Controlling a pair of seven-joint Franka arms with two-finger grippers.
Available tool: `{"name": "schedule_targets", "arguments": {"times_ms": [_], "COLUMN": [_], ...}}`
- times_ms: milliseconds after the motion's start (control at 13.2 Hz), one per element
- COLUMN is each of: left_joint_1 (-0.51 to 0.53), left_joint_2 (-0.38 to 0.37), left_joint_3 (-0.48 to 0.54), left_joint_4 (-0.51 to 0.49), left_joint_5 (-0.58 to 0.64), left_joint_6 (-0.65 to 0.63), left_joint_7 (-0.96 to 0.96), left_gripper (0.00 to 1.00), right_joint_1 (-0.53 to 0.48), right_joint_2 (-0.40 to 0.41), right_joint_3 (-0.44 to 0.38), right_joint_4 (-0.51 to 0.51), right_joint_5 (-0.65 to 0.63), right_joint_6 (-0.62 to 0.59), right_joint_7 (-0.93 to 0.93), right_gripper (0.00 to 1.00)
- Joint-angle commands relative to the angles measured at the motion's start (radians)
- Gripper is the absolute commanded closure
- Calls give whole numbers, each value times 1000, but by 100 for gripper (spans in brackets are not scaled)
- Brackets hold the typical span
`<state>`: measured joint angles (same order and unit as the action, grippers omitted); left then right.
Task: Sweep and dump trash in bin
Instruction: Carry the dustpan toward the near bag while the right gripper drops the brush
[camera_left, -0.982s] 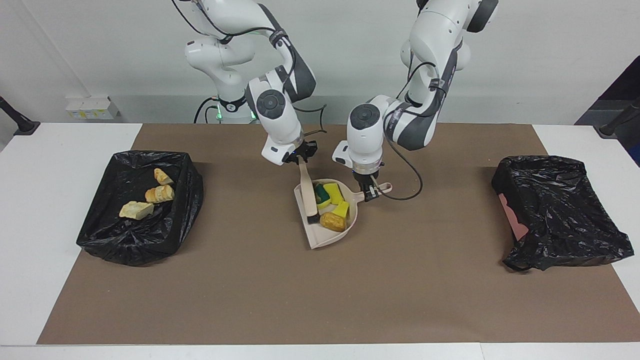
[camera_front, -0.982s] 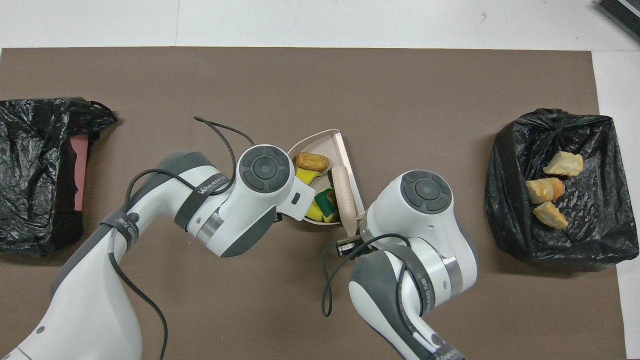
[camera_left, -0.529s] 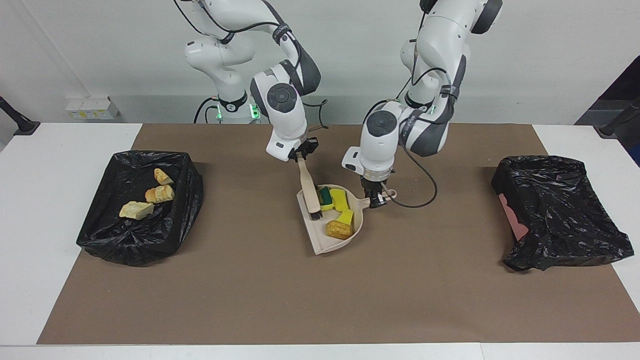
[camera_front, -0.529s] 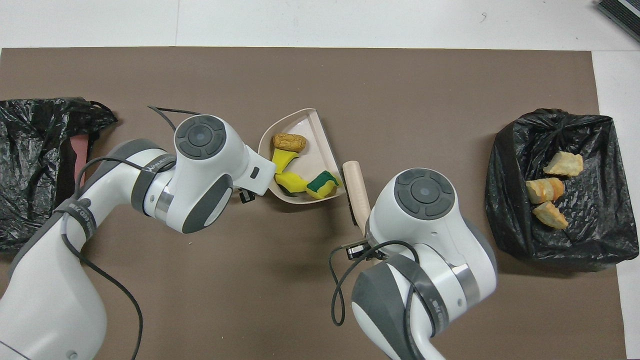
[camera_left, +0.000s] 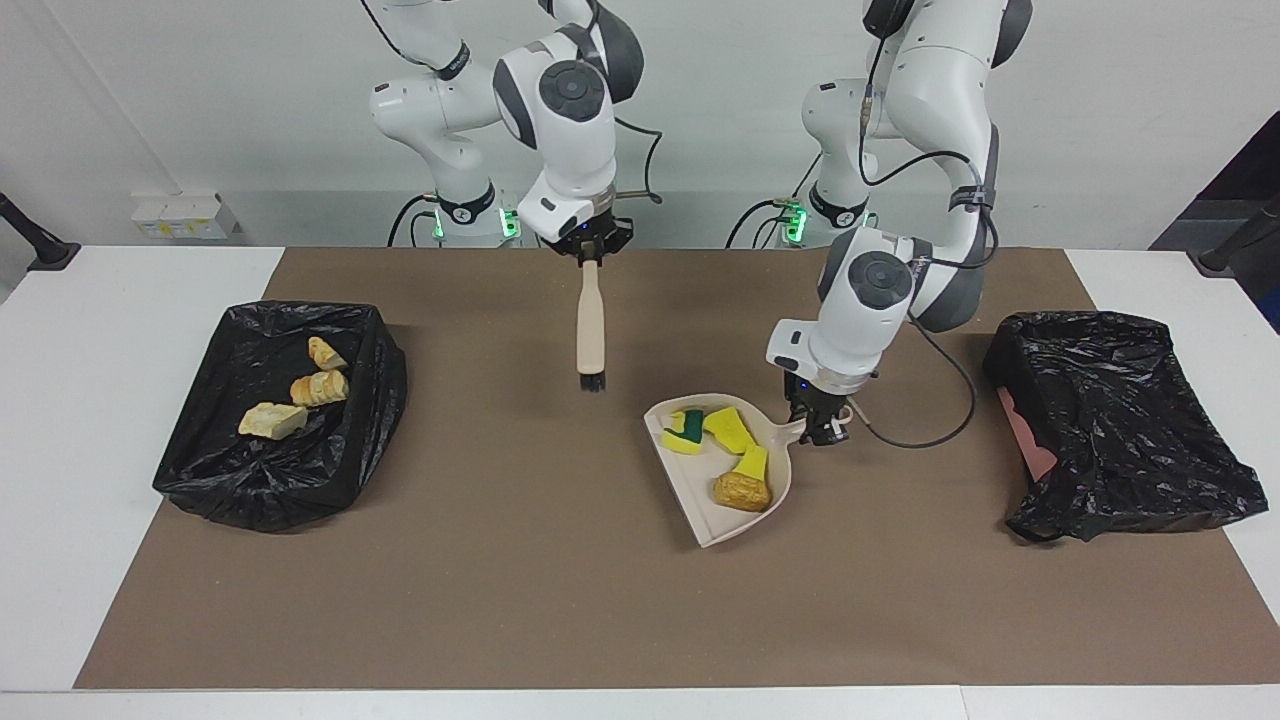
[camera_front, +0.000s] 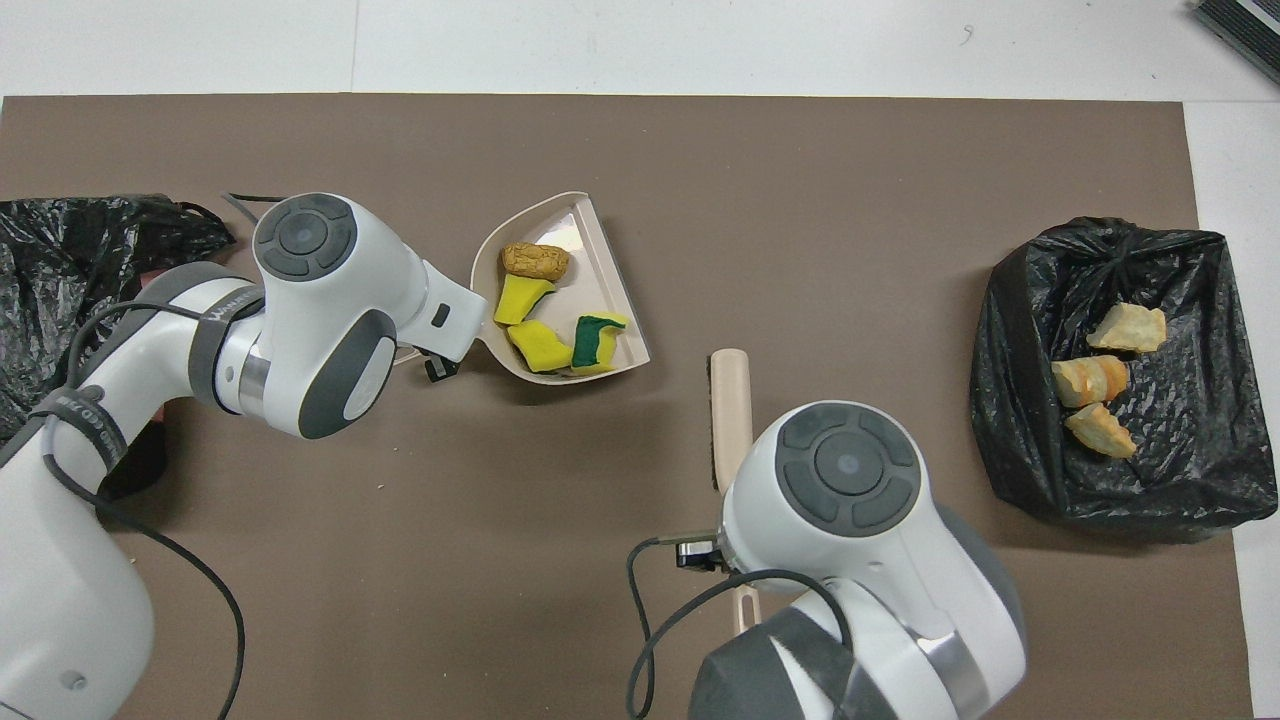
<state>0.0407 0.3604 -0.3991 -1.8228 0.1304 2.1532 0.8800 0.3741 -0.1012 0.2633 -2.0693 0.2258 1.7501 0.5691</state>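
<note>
We see the left claw (camera_left: 819, 432), clamped on the dustpan (camera_left: 722, 470), now apparently shifted level toward its table end; the right claw (camera_left: 591, 250) has lifted the gripped brush (camera_left: 591, 325) clear.

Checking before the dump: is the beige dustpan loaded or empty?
Loaded: the beige plastic dustpan holds three yellow sponge chunks and a brown oval lump.

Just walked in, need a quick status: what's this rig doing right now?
Sweep-and-dump run. The left gripper is shut on the dustpan handle; the pan holds sponge chunks and a brown lump and sits between the two black-bagged bins. The right gripper is shut on the brush, which hangs bristles-down above the mat. Three bread pieces already lie in the bin at the right arm's end; the other bin shows no scraps.
</note>
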Motion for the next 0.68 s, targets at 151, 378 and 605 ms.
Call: {"name": "schedule_targets", "arguments": {"times_ms": [151,378,605], "left_joint_1": [108,198,287], "left_joint_2": [2,-6,-14], "left_joint_3": [2,3,12], "left_joint_4": [161,215,255], "left_joint_5": [-8,-5,9], "left_joint_6": [-215,-292,-364], "left_joint_7": [241,411,592], "left_gripper": [100,100,100], "right_joint_1": [156,172,189], "right_joint_2": [-26,-45,-45], "right_joint_3": [1,1,1], "right_joint_4": [-172,-264,-288], "right_joint_5": [29,29,27], "right_joint_6": [213,274,290], "right_joint_7": [147,178,170], "right_gripper": [100,100,85]}}
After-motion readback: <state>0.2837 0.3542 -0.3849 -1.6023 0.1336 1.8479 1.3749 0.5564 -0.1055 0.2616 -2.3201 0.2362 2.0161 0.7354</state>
